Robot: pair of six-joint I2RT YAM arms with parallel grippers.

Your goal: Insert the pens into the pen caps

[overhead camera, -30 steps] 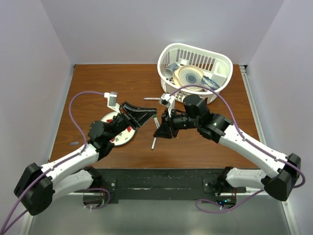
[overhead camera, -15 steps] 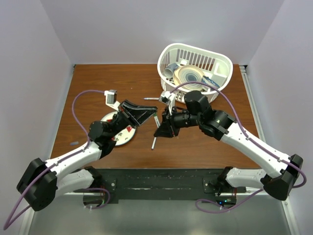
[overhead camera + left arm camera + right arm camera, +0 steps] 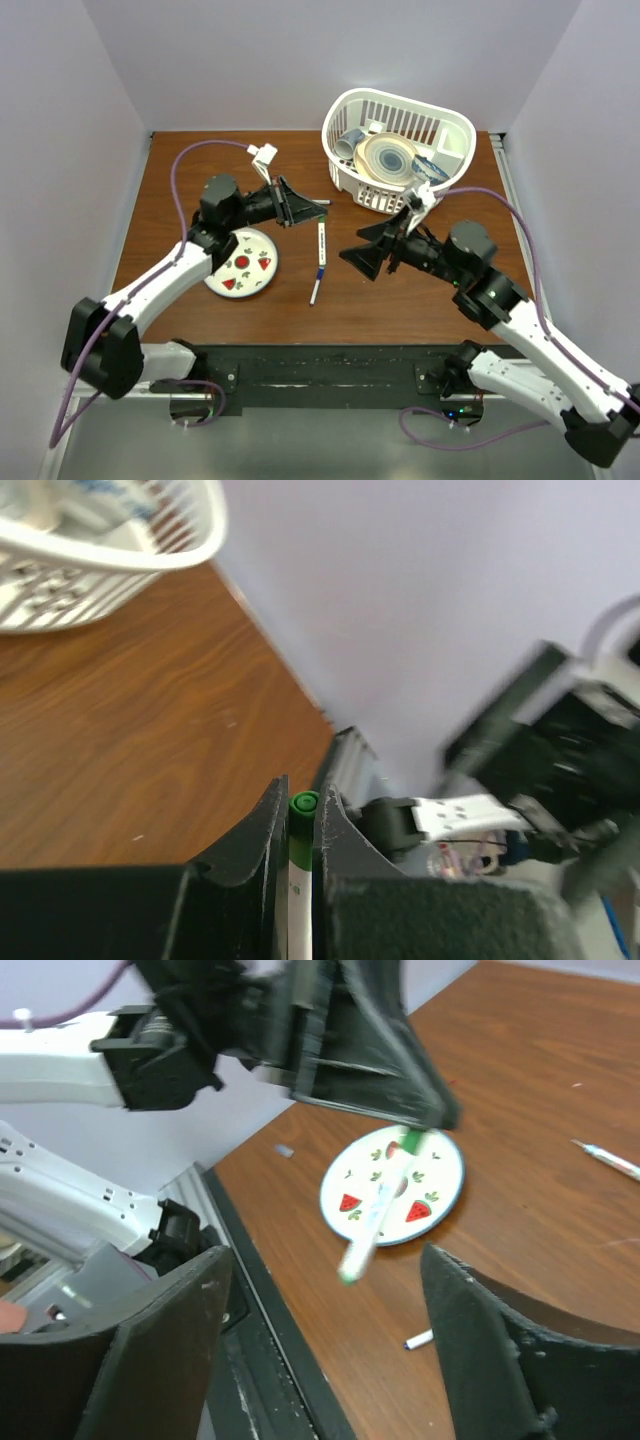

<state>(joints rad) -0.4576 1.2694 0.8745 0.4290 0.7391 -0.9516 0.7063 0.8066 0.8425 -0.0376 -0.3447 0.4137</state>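
Note:
My left gripper [image 3: 302,792] [image 3: 300,207] is shut on a white pen's green-capped end [image 3: 303,806]. In the right wrist view that pen [image 3: 378,1210] slants down from the left fingertips, above the plate's edge. From above, the pen [image 3: 320,245] shows in the middle of the table. My right gripper [image 3: 362,256] [image 3: 325,1255] stands wide open with nothing between its fingers, to the right of the pen and apart from it. A second pen [image 3: 314,294] [image 3: 420,1340] with a blue tip lies on the table below. A third pen [image 3: 610,1160] lies farther back.
A round plate [image 3: 232,288] [image 3: 328,1192] with watermelon pictures lies left of centre. A white slotted basket [image 3: 455,125] [image 3: 190,540] with dishes stands at the back right. A small grey piece [image 3: 285,1150] lies near the table's left edge. The black base rail [image 3: 330,375] runs along the near edge.
The two grippers were together at the table's middle. My right gripper has opened and drawn back to the right. My left gripper has swung back with the pen.

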